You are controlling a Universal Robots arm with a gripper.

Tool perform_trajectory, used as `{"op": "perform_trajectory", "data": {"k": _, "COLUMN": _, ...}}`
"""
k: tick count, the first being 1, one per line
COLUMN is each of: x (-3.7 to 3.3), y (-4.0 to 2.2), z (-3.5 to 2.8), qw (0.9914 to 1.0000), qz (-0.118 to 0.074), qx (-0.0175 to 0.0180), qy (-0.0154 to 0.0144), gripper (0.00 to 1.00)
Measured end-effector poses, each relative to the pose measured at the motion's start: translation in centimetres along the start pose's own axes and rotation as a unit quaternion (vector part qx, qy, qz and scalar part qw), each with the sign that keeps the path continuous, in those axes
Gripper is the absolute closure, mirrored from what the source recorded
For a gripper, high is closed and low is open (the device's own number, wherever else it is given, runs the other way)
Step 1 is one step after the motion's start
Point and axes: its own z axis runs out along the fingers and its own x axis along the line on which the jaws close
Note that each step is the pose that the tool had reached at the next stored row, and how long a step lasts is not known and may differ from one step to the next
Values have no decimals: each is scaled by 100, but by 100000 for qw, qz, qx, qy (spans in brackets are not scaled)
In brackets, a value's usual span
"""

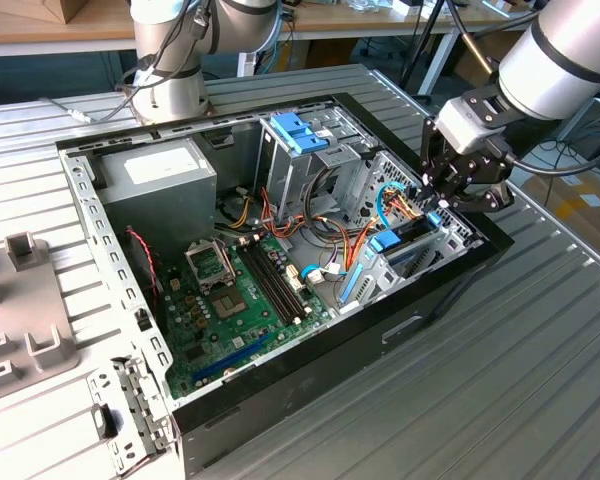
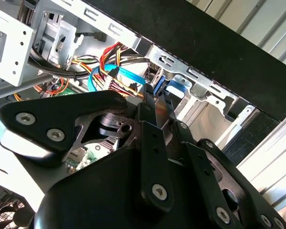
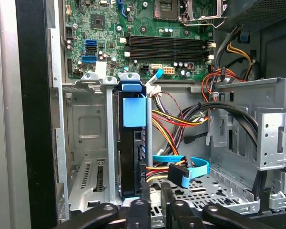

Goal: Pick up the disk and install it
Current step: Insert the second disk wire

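The disk (image 3: pixel 130 157) stands on edge in a narrow metal bay at the case's side wall, a dark body with a blue rail and tab (image 3: pixel 134 110) on top. In the exterior view the disk (image 1: pixel 408 252) sits low in the bay on the exterior view's right, its blue tab (image 1: pixel 384 240) showing. My gripper (image 1: pixel 442 196) hangs just above that bay's far end. In both wrist views its black fingers (image 3: pixel 145 202) lie close together, right by the disk's end. My gripper (image 2: pixel 157 99) looks shut with nothing seen between the fingers, and a blue rail end (image 2: pixel 170 88) lies just beyond the tips.
The open computer case (image 1: pixel 450 290) lies on a ribbed metal table. Inside are a grey power-supply box (image 1: pixel 165 180), a drive cage with a light-blue bracket (image 1: pixel 298 135), the green motherboard (image 1: pixel 230 300) and loose coloured cables (image 3: pixel 181 119). A second arm's base (image 1: pixel 170 85) stands behind.
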Motion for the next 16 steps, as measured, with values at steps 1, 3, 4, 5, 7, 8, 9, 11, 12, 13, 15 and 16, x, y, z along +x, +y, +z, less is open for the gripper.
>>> {"op": "perform_trajectory", "data": {"k": 1, "x": 0, "y": 0, "z": 0, "qw": 100000, "qz": -1, "qx": -1, "qy": -1, "gripper": 76}}
{"op": "perform_trajectory", "data": {"k": 3, "x": -11, "y": 0, "z": 2, "qw": 100000, "qz": 3, "qx": -1, "qy": -2, "gripper": 76}}
{"op": "perform_trajectory", "data": {"k": 4, "x": -22, "y": -1, "z": 3, "qw": 100000, "qz": 0, "qx": 0, "qy": 1, "gripper": 76}}
{"op": "perform_trajectory", "data": {"k": 5, "x": -31, "y": -1, "z": 5, "qw": 100000, "qz": -2, "qx": -4, "qy": -1, "gripper": 76}}
{"op": "perform_trajectory", "data": {"k": 7, "x": -69, "y": -1, "z": 12, "qw": 100000, "qz": 8, "qx": -39, "qy": -23, "gripper": 76}}
{"op": "perform_trajectory", "data": {"k": 8, "x": -88, "y": -1, "z": 16, "qw": 100000, "qz": 12, "qx": -46, "qy": -20, "gripper": 76}}
{"op": "perform_trajectory", "data": {"k": 9, "x": -123, "y": -1, "z": 23, "qw": 100000, "qz": 13, "qx": -62, "qy": -23, "gripper": 76}}
{"op": "perform_trajectory", "data": {"k": 11, "x": -173, "y": 0, "z": 33, "qw": 100000, "qz": 16, "qx": -74, "qy": -26, "gripper": 76}}
{"op": "perform_trajectory", "data": {"k": 12, "x": -188, "y": -1, "z": 36, "qw": 100000, "qz": 14, "qx": -80, "qy": -25, "gripper": 76}}
{"op": "perform_trajectory", "data": {"k": 13, "x": -188, "y": -1, "z": 36, "qw": 100000, "qz": 21, "qx": -78, "qy": -24, "gripper": 76}}
{"op": "perform_trajectory", "data": {"k": 15, "x": -188, "y": -2, "z": 36, "qw": 100000, "qz": 16, "qx": -80, "qy": -24, "gripper": 76}}
{"op": "perform_trajectory", "data": {"k": 16, "x": -188, "y": -2, "z": 36, "qw": 100000, "qz": 17, "qx": -82, "qy": -24, "gripper": 76}}
